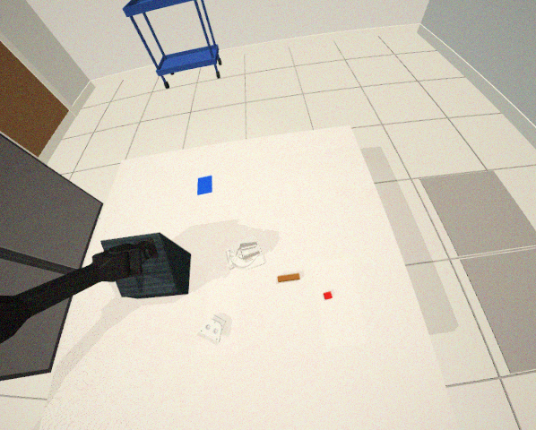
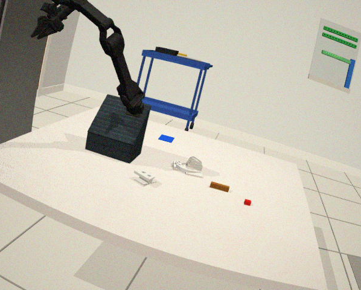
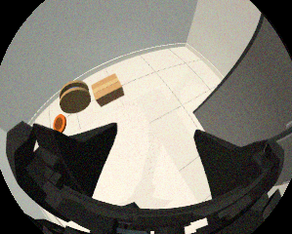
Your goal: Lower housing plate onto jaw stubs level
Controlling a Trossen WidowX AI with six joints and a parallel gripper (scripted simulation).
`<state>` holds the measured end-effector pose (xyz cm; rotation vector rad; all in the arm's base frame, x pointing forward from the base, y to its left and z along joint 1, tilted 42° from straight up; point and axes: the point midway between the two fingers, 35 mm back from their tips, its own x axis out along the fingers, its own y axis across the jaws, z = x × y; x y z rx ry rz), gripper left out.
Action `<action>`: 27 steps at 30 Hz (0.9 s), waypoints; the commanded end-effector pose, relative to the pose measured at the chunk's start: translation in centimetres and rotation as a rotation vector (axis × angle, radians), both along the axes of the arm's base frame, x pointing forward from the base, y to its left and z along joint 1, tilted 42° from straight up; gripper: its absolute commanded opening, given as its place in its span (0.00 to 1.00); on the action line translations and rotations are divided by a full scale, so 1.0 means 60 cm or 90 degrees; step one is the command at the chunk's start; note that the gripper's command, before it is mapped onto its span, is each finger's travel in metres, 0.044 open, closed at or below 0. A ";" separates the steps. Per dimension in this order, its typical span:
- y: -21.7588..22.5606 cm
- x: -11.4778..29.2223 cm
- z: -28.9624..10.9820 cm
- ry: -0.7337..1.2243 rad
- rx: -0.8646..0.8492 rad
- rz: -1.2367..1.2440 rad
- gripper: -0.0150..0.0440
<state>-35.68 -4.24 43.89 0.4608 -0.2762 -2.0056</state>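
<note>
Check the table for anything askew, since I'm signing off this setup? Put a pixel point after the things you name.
One oddity: the white plate with two holes [image 1: 211,329] [image 2: 145,175] appears propped above the tabletop, away from the larger white assembly [image 1: 246,254] [image 2: 188,167]. Nothing looks spilled.

Cart [image 1: 187,61] [image 2: 171,109], upper left in top view, totally blue. Flat rectangle [image 1: 204,184] [image 2: 166,138] brighter blue. Small cube [image 1: 327,295] [image 2: 247,202], lower right of exterior view, straight-up red. Bar [image 1: 288,278] [image 2: 219,186] orangey brown. Block [image 1: 142,278] [image 2: 116,124] dark blue-black, kinda streaky grain.

On a table [image 1: 305,370] [image 2: 174,218] [image 3: 126,166], a cube [image 1: 327,295] [image 2: 247,202] is sitting near the block [image 2: 219,186]; a card [image 1: 204,184] [image 2: 166,138] is lying well apart from it.
</note>
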 end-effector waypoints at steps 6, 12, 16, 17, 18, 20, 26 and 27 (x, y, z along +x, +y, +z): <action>0.032 -0.002 -0.012 -0.034 -0.001 -0.045 1.00; 0.094 -0.005 -0.030 -0.043 0.025 -0.123 1.00; 0.127 -0.002 -0.037 -0.058 0.037 -0.173 1.00; 0.137 -0.001 -0.040 -0.060 0.041 -0.187 1.00; 0.148 0.000 -0.042 -0.061 0.046 -0.200 1.00; 0.169 0.002 -0.048 -0.059 0.058 -0.224 1.00; 0.231 0.026 -0.072 -0.060 0.103 -0.299 1.00; 0.246 0.029 -0.076 -0.061 0.112 -0.316 1.00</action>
